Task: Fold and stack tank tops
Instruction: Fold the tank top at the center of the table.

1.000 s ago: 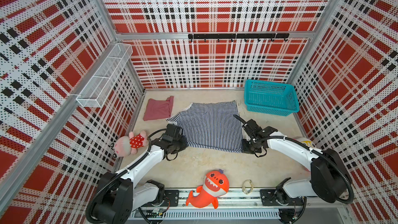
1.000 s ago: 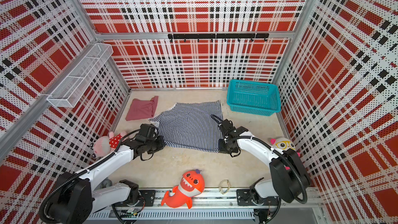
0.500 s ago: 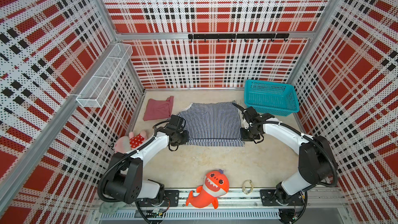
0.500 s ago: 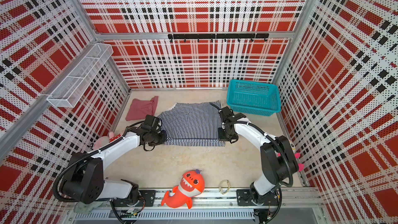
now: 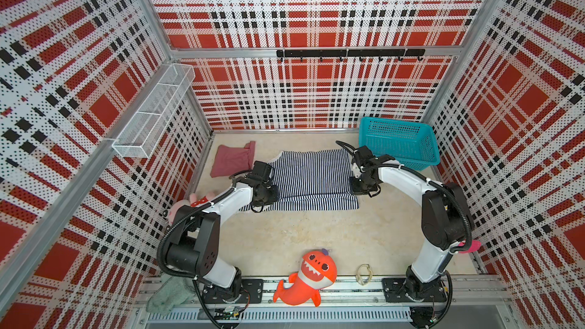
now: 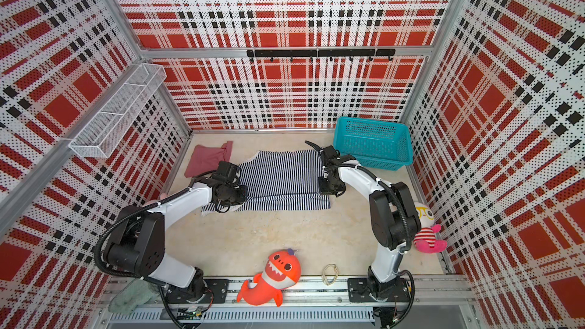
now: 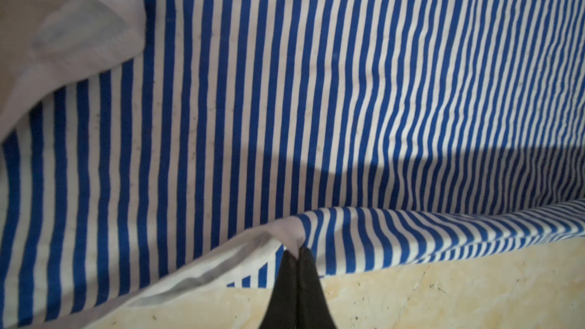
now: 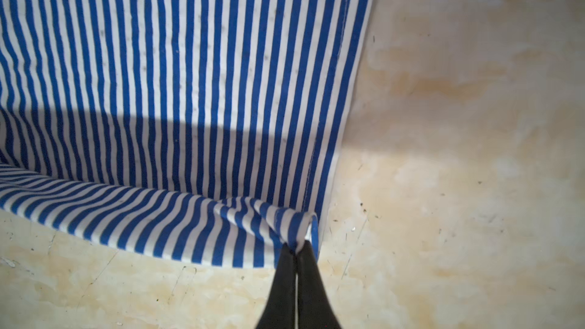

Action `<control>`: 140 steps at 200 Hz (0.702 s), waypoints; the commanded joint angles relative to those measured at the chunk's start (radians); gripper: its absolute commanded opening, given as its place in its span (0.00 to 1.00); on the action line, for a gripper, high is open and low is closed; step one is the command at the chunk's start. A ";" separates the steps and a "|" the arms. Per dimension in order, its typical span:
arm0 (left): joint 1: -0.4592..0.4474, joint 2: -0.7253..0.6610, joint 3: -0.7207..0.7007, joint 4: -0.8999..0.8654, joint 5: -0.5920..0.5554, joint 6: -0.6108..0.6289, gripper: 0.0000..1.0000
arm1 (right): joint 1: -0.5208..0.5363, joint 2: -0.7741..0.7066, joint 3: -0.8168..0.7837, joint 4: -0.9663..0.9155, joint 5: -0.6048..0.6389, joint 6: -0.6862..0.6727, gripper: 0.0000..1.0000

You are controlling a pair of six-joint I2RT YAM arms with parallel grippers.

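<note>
The striped tank top lies in the middle of the table, with its near part doubled over itself. My left gripper is shut on the left corner of that raised layer. In the left wrist view the left gripper pinches a white hem point of the striped top. My right gripper is shut on the right corner. The right wrist view shows the right gripper holding bunched striped cloth. The maroon tank top lies folded at the back left.
A teal basket stands at the back right, close to my right arm. An orange shark plush and a small ring lie near the front rail. A pink plush sits left, another plush right, and a grey-green towel front left.
Both grippers have carried the striped top's near corners up and toward the back, laying the near part over the rest. Little has moved in the last half second.
</note>
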 commanded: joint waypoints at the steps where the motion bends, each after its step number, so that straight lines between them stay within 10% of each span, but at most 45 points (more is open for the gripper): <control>1: 0.011 0.036 0.044 0.028 -0.017 0.040 0.00 | -0.020 0.040 0.034 0.015 0.018 -0.045 0.00; 79: 0.022 0.135 0.126 0.063 -0.041 0.065 0.00 | -0.050 0.139 0.125 0.062 0.039 -0.100 0.11; 140: 0.105 0.088 0.200 0.017 -0.078 0.103 0.34 | -0.064 -0.002 0.095 0.117 0.031 -0.083 0.34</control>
